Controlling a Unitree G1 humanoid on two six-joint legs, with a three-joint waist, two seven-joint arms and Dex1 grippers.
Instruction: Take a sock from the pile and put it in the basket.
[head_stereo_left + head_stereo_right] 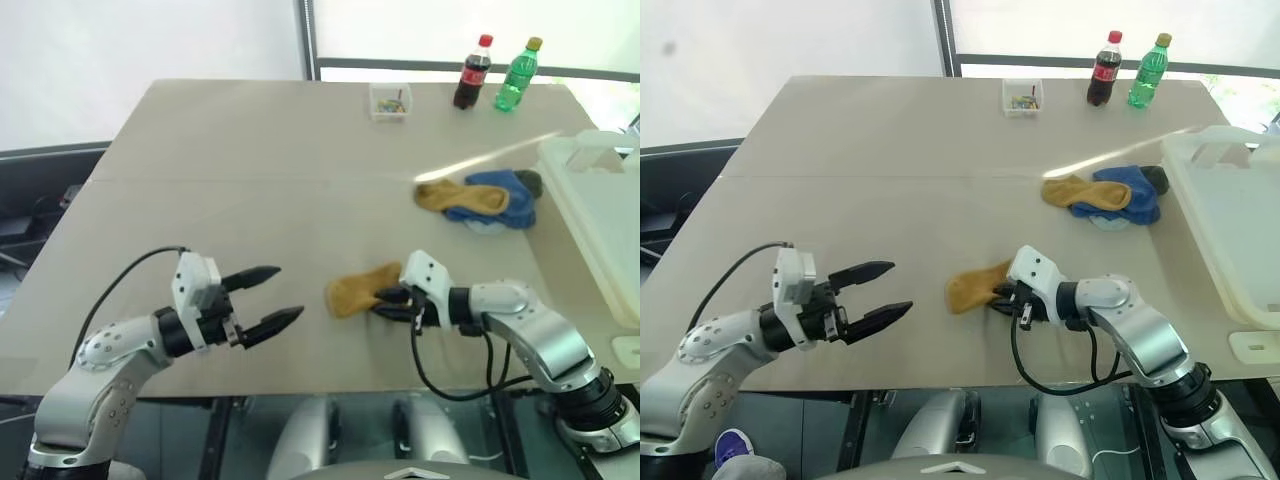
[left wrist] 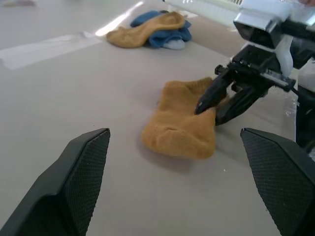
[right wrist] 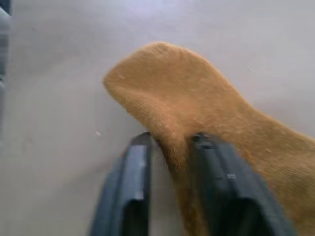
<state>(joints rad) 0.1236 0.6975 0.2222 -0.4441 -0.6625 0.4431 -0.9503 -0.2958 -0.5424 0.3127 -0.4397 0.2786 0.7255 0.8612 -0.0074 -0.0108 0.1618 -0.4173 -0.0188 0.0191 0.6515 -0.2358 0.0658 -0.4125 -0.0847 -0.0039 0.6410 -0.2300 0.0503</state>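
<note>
One mustard sock (image 1: 362, 290) is lying apart from the pile (image 1: 482, 199), near the front edge of the surface (image 1: 250, 150), and is not yet in the basket (image 1: 600, 215). The right tool (image 1: 392, 302) is sitting at the sock's near end with a fold of fabric between its fingers (image 3: 135, 191); the fingers are standing a little apart, so whether they are actually gripping the sock cannot be told. The left tool (image 1: 276, 296) is hovering with its fingers spread wide, holding nothing, pointing toward the sock from the robot's left.

Judged progress: one sock is separated from the pile; the carry to the basket and the drop inside are both remaining.

Edges and room:
- The basket is standing at the right edge of the surface, well apart from the sock, with its thick rim raised above the surface.
- The pile is lying between the sock and the basket's far end, just beside the rim.
- The middle of the surface is offering open room for a lift and sweep to the right.
- The small clear box (image 1: 389, 101) and two bottles (image 1: 494, 74) are standing at the far edge, well clear of that path.
</note>
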